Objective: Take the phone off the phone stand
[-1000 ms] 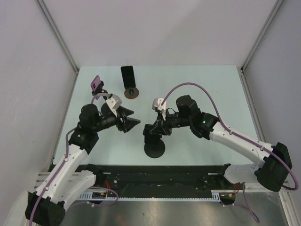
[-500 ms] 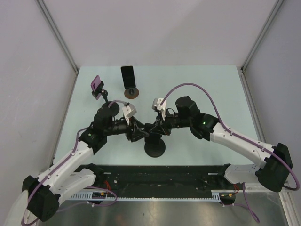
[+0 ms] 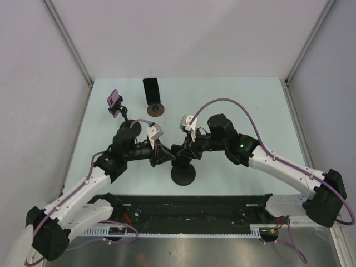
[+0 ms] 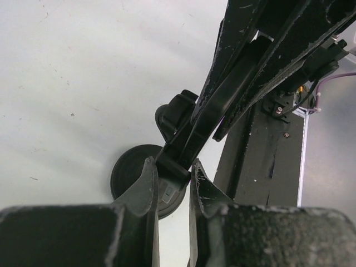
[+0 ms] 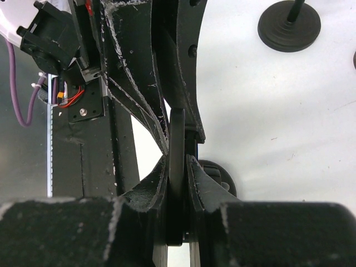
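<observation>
Far left of the table (image 3: 239,100): a purple phone (image 3: 114,99) on a small stand. To its right, at the far edge, a black phone (image 3: 150,88) leaned on a brown round base (image 3: 156,109). Both were well apart from the work at the table's middle.

The left gripper (image 3: 161,154) reached rightward to the table's middle. In the left wrist view its fingers (image 4: 146,183) were nearly together, pinching a black block at the top of the phone stand (image 3: 183,176). The stand's round black base sat on the table just near of the grippers. A black knob on the stand showed just beyond the pinched block.

The phone (image 5: 177,139) was at the top of the stand, between the two grippers and above the base. It appeared edge-on in the right wrist view as a thin black slab. I could not tell whether it was seated in the cradle or clear of it.

The right gripper (image 3: 177,151) reached leftward, tip to tip with the left one. Its fingers (image 5: 157,181) were narrowed onto the phone, one on each flat face and both touching. The right wrist view also showed another black round-based stand (image 5: 289,25) on the table beyond.
</observation>
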Controlling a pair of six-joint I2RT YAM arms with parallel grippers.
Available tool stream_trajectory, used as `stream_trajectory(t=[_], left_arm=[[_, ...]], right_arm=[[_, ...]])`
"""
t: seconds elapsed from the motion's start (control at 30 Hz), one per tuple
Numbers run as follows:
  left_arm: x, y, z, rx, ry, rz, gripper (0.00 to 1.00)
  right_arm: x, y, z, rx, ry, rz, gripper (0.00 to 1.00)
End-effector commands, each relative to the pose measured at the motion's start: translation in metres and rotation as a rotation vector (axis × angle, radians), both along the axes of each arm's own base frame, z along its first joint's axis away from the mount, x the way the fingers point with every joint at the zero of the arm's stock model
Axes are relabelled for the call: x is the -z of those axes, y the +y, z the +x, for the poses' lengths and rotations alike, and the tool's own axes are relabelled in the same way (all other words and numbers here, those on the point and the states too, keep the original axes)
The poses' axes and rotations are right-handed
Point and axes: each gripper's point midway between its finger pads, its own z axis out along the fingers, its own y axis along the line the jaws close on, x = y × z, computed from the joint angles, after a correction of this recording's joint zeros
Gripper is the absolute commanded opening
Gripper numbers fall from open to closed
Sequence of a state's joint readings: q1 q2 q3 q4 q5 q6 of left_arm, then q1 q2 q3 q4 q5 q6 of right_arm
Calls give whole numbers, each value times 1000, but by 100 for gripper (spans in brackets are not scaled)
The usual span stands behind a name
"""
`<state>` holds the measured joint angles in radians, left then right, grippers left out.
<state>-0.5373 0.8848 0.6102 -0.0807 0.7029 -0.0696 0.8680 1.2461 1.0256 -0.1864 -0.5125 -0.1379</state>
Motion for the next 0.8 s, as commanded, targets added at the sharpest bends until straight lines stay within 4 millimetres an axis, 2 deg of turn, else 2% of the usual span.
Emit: stream_trajectory(t=[0.0, 0.27, 0.53, 0.63, 0.77], left_arm=[[-14, 17, 36, -145, -82, 1, 0], [-16, 43, 55, -136, -56, -34, 0], [-21, 37, 56, -37, 8, -77, 0], [-27, 42, 57, -33, 21, -103, 0], [-35, 51, 70, -75, 44, -156, 0]], right_arm=[[17, -14, -26, -67, 86, -83, 0], [17, -19, -44, -151, 115, -87, 0], [20, -27, -51, -186, 148, -99, 0], [19, -30, -53, -202, 158, -96, 0], [19, -32, -54, -217, 156, -96, 0]])
